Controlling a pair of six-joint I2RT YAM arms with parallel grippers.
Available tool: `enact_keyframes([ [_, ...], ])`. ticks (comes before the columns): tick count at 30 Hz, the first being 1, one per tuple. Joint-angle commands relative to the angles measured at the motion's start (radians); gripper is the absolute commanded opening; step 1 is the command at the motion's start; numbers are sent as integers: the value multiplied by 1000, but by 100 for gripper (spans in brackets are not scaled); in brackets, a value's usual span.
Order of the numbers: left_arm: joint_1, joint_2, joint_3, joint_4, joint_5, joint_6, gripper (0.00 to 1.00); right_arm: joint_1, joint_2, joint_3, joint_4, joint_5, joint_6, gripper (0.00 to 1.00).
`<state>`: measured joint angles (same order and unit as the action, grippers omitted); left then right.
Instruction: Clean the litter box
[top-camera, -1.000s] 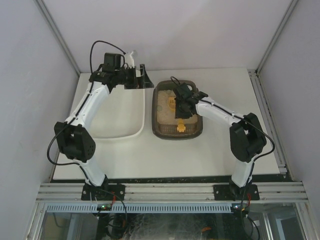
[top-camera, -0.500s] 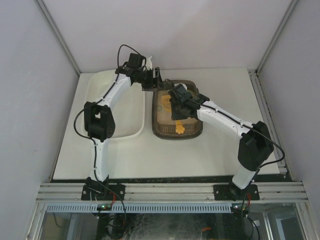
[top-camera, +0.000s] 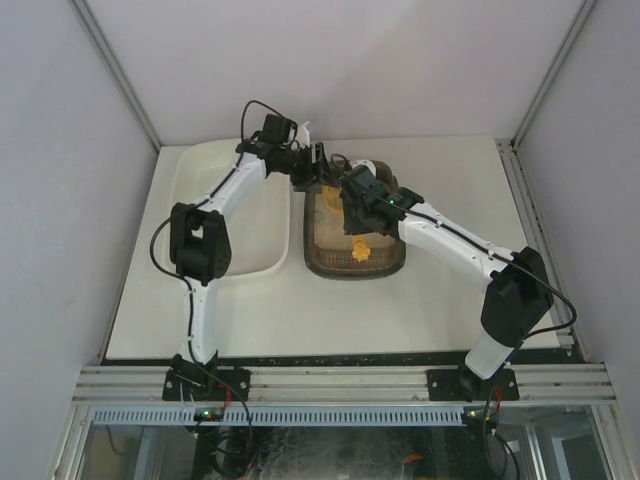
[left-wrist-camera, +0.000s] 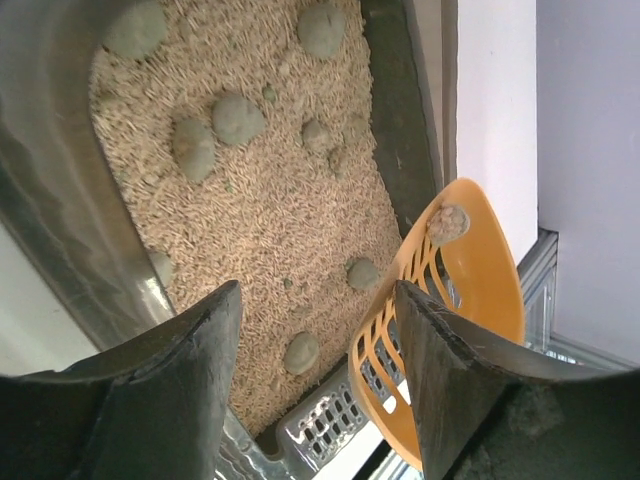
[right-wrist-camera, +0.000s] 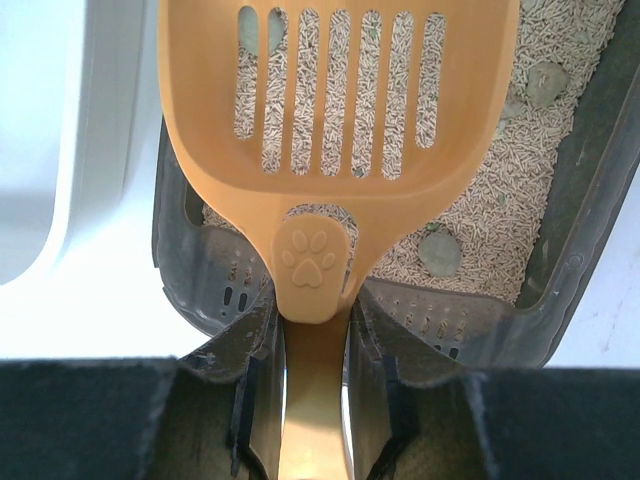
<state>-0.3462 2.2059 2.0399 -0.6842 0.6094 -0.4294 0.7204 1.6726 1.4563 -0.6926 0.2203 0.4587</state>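
Observation:
The dark litter box (top-camera: 350, 272) holds beige litter with several grey-green clumps (left-wrist-camera: 238, 118). It also shows in the right wrist view (right-wrist-camera: 575, 250). My right gripper (top-camera: 352, 205) (right-wrist-camera: 315, 380) is shut on the handle of an orange slotted scoop (right-wrist-camera: 335, 110) (top-camera: 361, 250). The scoop's head is over the litter. In the left wrist view the scoop (left-wrist-camera: 480, 290) carries one clump (left-wrist-camera: 447, 222). My left gripper (top-camera: 318, 165) (left-wrist-camera: 318, 390) is open and empty. It hovers over the box's far left corner, right beside the scoop.
A larger white tub (top-camera: 230, 265) (right-wrist-camera: 90, 150) stands just left of the litter box. The back wall runs close behind both containers. A metal rail (top-camera: 545, 280) lines the table's right edge.
My left arm has swung right, from over the tub's far end to the litter box's far left corner. My right gripper with the scoop has risen a little.

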Motion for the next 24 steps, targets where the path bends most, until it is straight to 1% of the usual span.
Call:
enact_keyframes([
  [1,-29,-99,-87,69,55,-40,66,2,-26,41,69,30,-17,0],
  [4,-39,-115,-121,109,92,-73,64,2,-22,40,85,28,-10,0],
  [6,-44,-118,-131,118,115,-84,59,2,-20,40,95,29,-9,0],
  [10,-46,-128,-153,145,133,-99,33,4,-20,39,103,26,-7,0],
  [11,-46,-128,-154,148,137,-100,28,4,-20,39,103,25,-7,0],
  [14,-46,-137,-164,163,148,-103,5,4,-17,33,100,19,-2,0],
  [15,-46,-143,-168,166,147,-105,1,0,-15,29,98,12,2,3],
  [16,-47,-150,-177,175,146,-110,0,-5,-18,22,99,-1,8,12],
  [17,-45,-160,-191,185,144,-114,0,-11,-24,8,106,-16,14,24],
  [18,-45,-172,-205,197,139,-115,0,-20,-36,-11,120,-30,21,39],
  [19,-42,-185,-222,210,134,-116,0,-29,-52,-40,138,-46,29,51],
  [20,-40,-199,-243,226,129,-116,0,-42,-76,-74,165,-76,37,60],
  [21,-37,-216,-264,248,124,-116,0,-63,-101,-111,198,-116,50,67],
  [23,-36,-257,-326,314,95,-89,0,-125,-153,-200,287,-264,96,70],
  [24,-35,-321,-413,419,43,-89,0,-214,-198,-348,432,-513,177,71],
])
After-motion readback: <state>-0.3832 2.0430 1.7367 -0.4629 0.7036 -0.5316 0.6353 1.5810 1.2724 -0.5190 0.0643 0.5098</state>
